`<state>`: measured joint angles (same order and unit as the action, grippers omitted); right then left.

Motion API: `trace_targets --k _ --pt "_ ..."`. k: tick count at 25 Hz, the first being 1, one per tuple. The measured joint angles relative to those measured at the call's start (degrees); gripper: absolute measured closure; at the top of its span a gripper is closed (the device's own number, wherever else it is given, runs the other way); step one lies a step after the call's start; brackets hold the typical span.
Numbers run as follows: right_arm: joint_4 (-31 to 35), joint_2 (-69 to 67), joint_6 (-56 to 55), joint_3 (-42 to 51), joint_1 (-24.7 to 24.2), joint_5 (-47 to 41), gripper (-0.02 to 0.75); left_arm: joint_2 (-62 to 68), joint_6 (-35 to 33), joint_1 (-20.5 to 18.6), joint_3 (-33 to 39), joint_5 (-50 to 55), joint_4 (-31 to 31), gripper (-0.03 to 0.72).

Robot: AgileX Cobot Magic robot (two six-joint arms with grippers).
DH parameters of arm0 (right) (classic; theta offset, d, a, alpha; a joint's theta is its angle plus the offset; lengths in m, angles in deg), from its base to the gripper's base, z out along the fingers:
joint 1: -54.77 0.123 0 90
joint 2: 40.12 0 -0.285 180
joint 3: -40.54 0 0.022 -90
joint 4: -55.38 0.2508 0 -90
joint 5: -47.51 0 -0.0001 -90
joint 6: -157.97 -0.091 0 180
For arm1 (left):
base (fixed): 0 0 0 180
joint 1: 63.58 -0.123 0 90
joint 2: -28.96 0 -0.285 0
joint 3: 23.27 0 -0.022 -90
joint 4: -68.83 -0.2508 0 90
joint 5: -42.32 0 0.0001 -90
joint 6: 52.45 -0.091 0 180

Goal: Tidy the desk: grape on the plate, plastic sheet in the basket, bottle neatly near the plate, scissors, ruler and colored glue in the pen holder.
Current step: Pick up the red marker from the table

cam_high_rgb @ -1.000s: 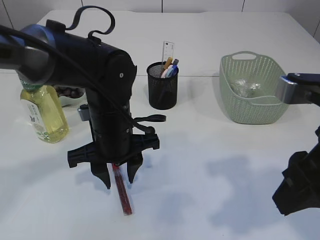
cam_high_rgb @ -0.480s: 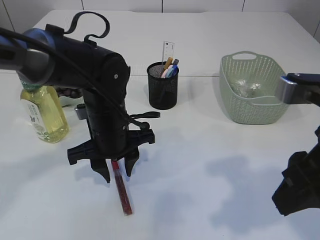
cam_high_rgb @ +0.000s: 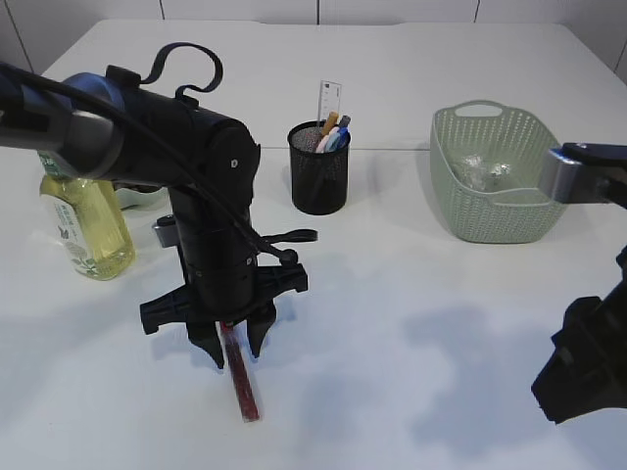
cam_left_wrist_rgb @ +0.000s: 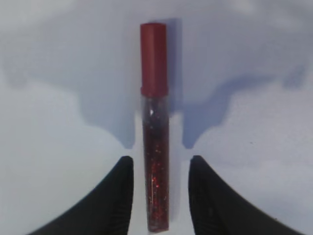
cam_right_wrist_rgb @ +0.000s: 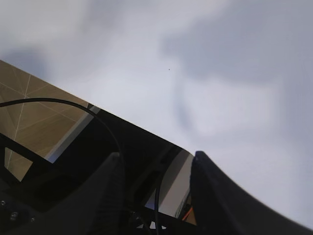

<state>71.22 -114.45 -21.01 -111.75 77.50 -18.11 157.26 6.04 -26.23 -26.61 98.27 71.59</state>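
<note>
Slim clear glue tube (cam_left_wrist_rgb: 155,161), red glitter inside, matte red cap, flat on table; left gripper (cam_left_wrist_rgb: 159,188) straddles it, jaws apart, not touching.

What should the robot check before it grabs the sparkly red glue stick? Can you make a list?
1. Glue tube lies between the left gripper fingers: ok.
2. Fingers touching the tube yet: not ok, gaps show on both sides.
3. Tube lying flat on the table: ok.
4. Pen holder upright with room at the top: ok, though already holding a ruler and pens.
5. Right gripper out of the way: ok, empty, far off.
</note>
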Motion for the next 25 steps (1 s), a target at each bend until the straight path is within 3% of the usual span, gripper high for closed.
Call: trace_targets --k 25 --pt "0.0 0.0 0.1 0.0 0.0 0.0 0.374 2.03 -1.45 0.0 0.0 -0.7 0.13 0.434"
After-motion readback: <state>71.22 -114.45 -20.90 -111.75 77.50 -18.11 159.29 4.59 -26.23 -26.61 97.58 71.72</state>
